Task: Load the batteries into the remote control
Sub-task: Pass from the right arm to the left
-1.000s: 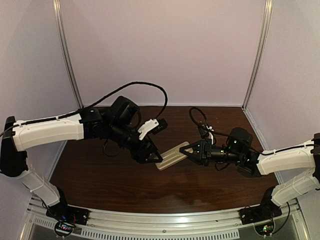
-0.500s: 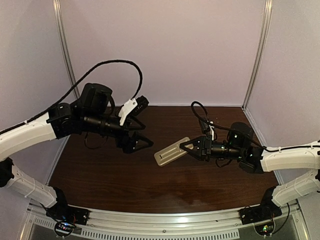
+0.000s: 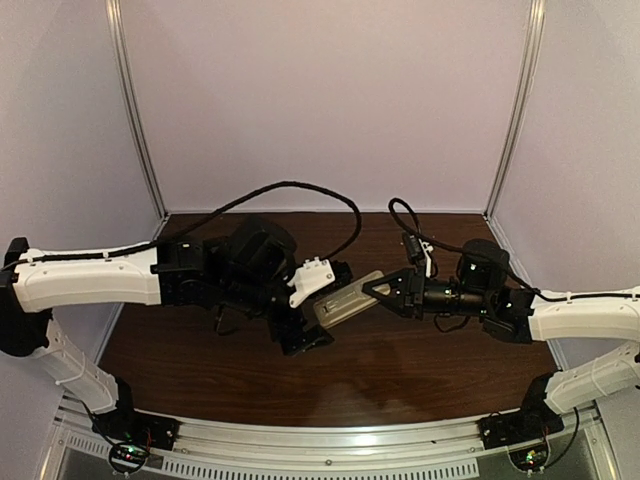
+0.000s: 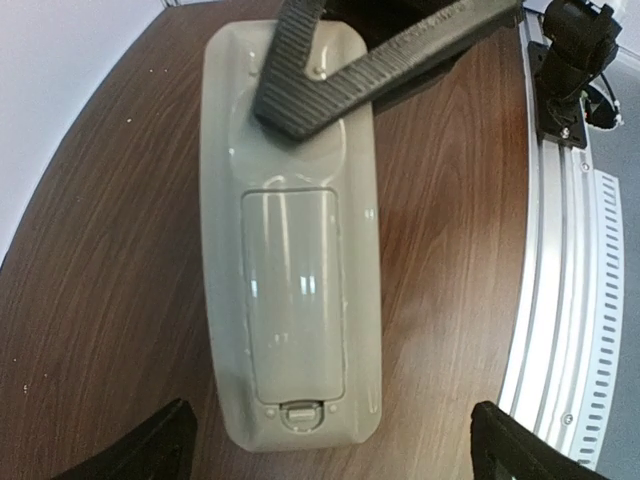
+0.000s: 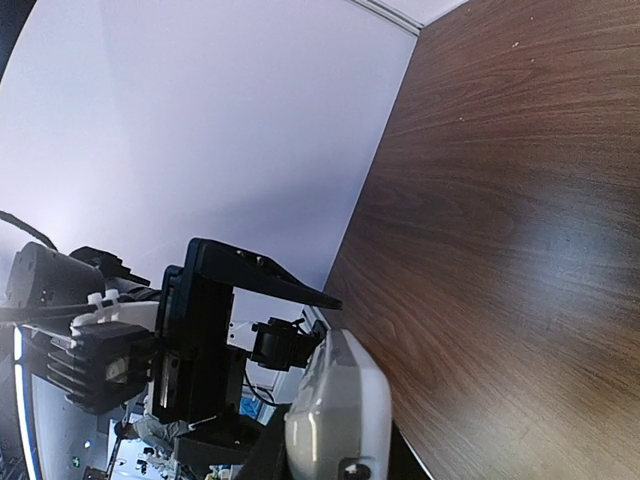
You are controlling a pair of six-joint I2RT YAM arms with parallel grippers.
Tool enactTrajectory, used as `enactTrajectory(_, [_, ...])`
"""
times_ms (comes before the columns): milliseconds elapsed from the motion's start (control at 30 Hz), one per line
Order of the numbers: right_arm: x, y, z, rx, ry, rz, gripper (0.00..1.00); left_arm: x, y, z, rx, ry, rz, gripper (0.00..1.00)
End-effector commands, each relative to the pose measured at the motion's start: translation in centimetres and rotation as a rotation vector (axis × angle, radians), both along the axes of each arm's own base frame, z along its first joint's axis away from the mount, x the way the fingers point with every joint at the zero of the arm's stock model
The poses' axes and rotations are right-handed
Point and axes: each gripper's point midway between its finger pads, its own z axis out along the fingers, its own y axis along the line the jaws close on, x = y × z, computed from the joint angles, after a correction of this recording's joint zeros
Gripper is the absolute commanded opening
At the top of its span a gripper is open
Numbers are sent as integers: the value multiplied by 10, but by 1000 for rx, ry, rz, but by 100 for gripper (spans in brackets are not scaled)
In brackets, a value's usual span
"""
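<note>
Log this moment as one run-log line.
right gripper: shut on remote control | left gripper: open at latch end | battery cover: closed | batteries: unseen

Dark brown wood-grain surface point(image 3: 400, 375), smooth and faintly glossy, with a soft pale sheen toward the near edge. Ends at the front against a ribbed silver metal rail point(image 3: 330, 440), and at the back and sides against plain pale lilac walls point(image 3: 330, 100), with slim metal posts point(image 3: 137, 120) in the back corners. Carries a scatter of tiny pale specks point(image 4: 128, 122), seen close in the left wrist view; too small to tell what.
</note>
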Motion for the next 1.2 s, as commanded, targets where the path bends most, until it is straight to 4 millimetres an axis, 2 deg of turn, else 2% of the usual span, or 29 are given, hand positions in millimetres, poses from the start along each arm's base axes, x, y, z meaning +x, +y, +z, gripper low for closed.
enactTrajectory(0, [4,0,21,26,-45,-16,2,12,-6,11,10,-69,33,97])
enactTrajectory(233, [5,2,22,33,-42,-11,2,24,-13,9,33,-107,61,87])
enactTrajectory(467, [4,4,23,37,-39,-3,3,27,-24,-4,85,-97,38,77])
enactTrajectory(667, [2,4,25,37,-44,5,4,23,-30,-6,81,-73,17,57])
enactTrajectory(767, [2,4,26,33,-53,8,9,22,-30,-5,72,-60,18,48])
enactTrajectory(833, [0,5,29,32,-66,20,16,19,-30,-3,57,-44,16,44])
enactTrajectory(1000, [1,5,44,24,-130,32,42,7,-35,14,-15,-7,-35,33])
enactTrajectory(1033, [2,5,48,20,-147,32,52,4,-35,18,-31,3,-46,31])
enactTrajectory(1167, [7,-5,70,10,-239,14,76,1,-32,37,-108,55,-75,26])
